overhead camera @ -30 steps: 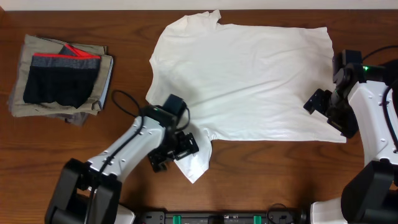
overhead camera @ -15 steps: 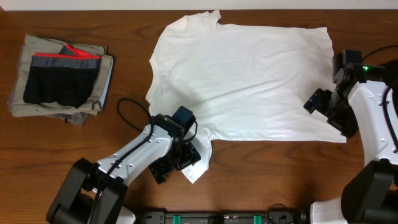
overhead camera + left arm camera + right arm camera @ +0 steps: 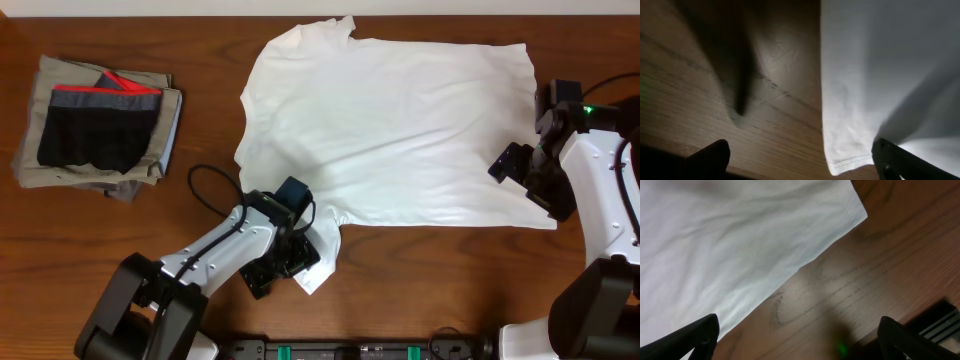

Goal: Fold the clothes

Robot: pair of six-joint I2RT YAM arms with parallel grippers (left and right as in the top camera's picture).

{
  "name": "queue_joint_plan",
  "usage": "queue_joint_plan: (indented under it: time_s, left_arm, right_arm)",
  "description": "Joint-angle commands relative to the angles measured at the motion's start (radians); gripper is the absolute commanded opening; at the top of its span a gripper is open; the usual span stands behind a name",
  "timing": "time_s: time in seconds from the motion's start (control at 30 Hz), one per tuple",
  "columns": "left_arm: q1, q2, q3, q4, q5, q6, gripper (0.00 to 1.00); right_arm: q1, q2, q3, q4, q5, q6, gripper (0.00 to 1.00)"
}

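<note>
Lining up our first fold
Both gape empty — left pincer (image 3: pixel 287 263) over the sleeve (image 3: pixel 323 255) of the white T-shirt (image 3: pixel 400 130), right pincer (image 3: pixel 520 176) beside its hem; we should pinch edges squarely.

No text, label, brand, number or sign can be read in any view. The T-shirt (image 3: pixel 400 130) has a plain surface with no readable marking. The waistband of the shorts (image 3: pixel 98 128), left of the T-shirt, is too small to show any lettering.
</note>
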Motion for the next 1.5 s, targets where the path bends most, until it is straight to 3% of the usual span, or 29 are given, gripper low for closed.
queue_joint_plan:
  time_s: [0.0,0.07,0.37,0.7,0.97,1.17,1.47]
  left_arm:
    - [-0.002,0.008,-0.005,0.000,-0.002,-0.005,0.89]
    - [-0.002,0.008,-0.005,0.000,-0.002,-0.005,0.84]
    - [-0.002,0.014,-0.023,0.050,0.020,0.022,0.77]
    - [0.007,0.086,-0.023,0.076,0.086,0.054,0.76]
    - [0.023,0.092,-0.023,0.079,0.096,0.068,0.44]
    - [0.023,0.091,-0.023,0.079,0.096,0.068,0.06]
    - [0.033,0.050,-0.021,0.077,0.065,0.086,0.06]
  right_arm:
    - [-0.006,-0.012,-0.006,-0.001,0.006,0.006,0.99]
    - [-0.006,-0.012,-0.006,-0.001,0.006,0.006,0.99]
    - [-0.006,-0.012,-0.006,-0.002,0.006,0.006,0.99]
    - [-0.006,-0.012,-0.006,-0.012,0.003,0.006,0.99]
    - [-0.006,-0.012,-0.006,-0.017,0.003,0.006,0.99]
    - [-0.006,-0.012,-0.006,-0.012,0.003,0.007,0.99]
    - [-0.009,-0.012,-0.006,0.012,0.023,0.027,0.99]
